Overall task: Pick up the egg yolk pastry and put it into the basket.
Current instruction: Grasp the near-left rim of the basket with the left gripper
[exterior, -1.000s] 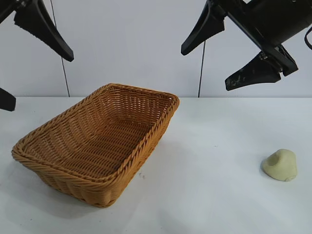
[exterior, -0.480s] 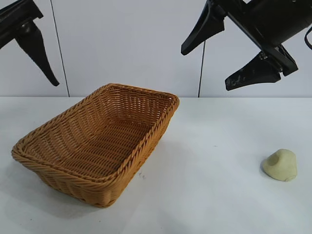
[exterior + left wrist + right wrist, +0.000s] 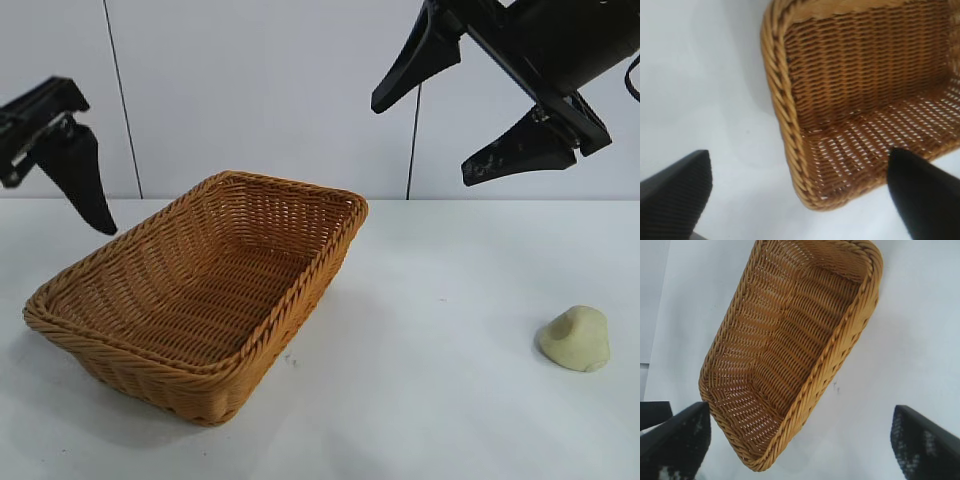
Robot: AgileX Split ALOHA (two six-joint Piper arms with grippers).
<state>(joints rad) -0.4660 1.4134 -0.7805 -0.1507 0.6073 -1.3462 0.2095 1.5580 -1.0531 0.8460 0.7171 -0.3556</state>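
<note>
The egg yolk pastry [image 3: 575, 338], a small pale yellow dome, lies on the white table at the right, far from the basket. The golden-brown wicker basket [image 3: 300, 290] stands at the left centre and holds nothing. My right gripper [image 3: 420, 143] hangs open and empty high above the table, between basket and pastry; its wrist view shows the basket [image 3: 840, 350] below its spread fingers. My left gripper [image 3: 799, 160] is open and empty, well above the table beside the basket's left side; one finger [image 3: 75, 175] shows at the exterior view's left edge. The pastry is out of both wrist views.
The white table [image 3: 440, 400] runs from the basket to the pastry. A pale wall with dark vertical seams [image 3: 412, 150] stands behind it. The basket's corner [image 3: 785, 100] lies just beyond my left fingers.
My left gripper has come down from the upper left corner to beside the basket's left side. The right gripper, basket and pastry have not moved.
</note>
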